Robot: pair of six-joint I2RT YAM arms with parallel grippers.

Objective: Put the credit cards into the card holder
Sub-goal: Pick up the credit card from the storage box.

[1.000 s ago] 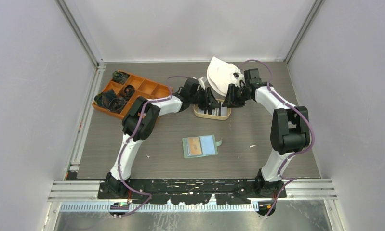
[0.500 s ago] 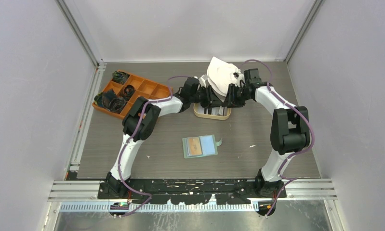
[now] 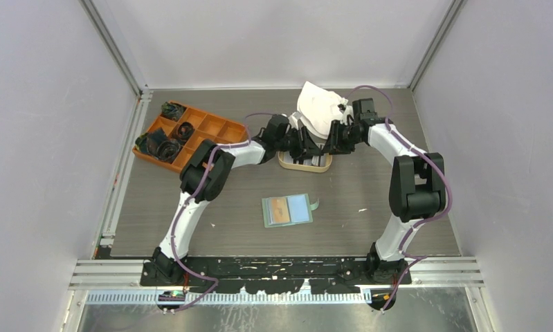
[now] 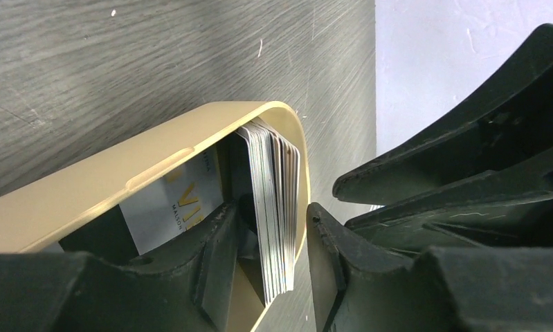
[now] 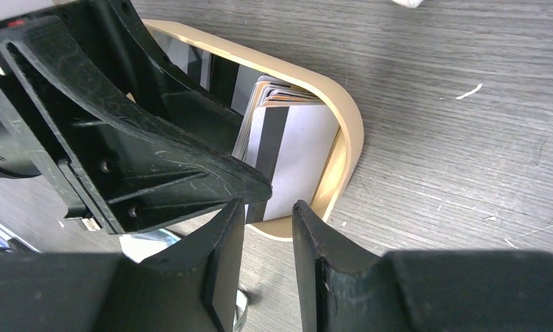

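Thin grey and white credit cards stand on edge, stacked against the rounded end of a tan oval tray. The sage-green folding card holder lies open and flat, well apart.

Soft even light, blurred close foregrounds

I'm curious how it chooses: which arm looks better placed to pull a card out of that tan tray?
Probably the left. The left gripper straddles the cards standing on edge in the tray, though its wall sits in the gap too. The right gripper only faces their flat side.
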